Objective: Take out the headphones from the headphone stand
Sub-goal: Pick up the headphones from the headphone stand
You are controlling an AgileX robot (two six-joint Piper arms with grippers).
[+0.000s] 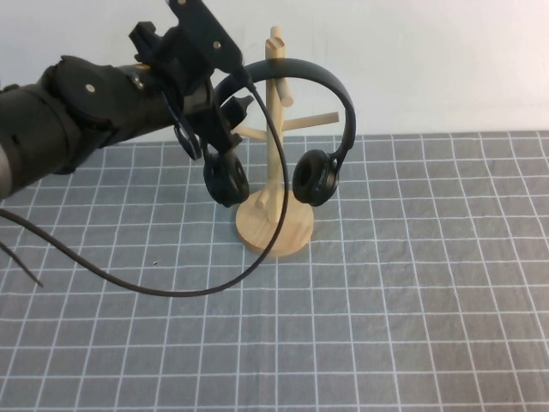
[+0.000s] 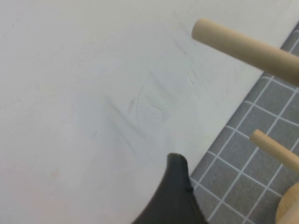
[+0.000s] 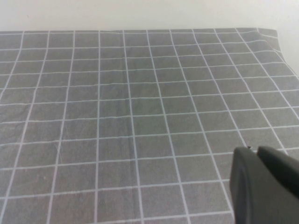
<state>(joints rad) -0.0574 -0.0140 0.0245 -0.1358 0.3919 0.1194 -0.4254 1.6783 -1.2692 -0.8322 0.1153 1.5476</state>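
Observation:
The black headphones (image 1: 296, 73) hang by their headband over the top pegs of the light wooden headphone stand (image 1: 276, 225), one ear cup on each side of the post. My left gripper (image 1: 225, 129) is high at the left end of the headband, just above the left ear cup (image 1: 226, 178). It looks open, and I see nothing held in it. In the left wrist view one black finger (image 2: 175, 191) shows with the stand's pegs (image 2: 243, 46) beyond it. My right gripper (image 3: 254, 151) is out of the high view, shut and empty over the mat.
A grey gridded mat (image 1: 412, 309) covers the table, with a white wall behind. A black cable (image 1: 171, 292) loops from the left arm down across the mat in front of the stand's base. The mat's far edge shows in the right wrist view (image 3: 266, 31).

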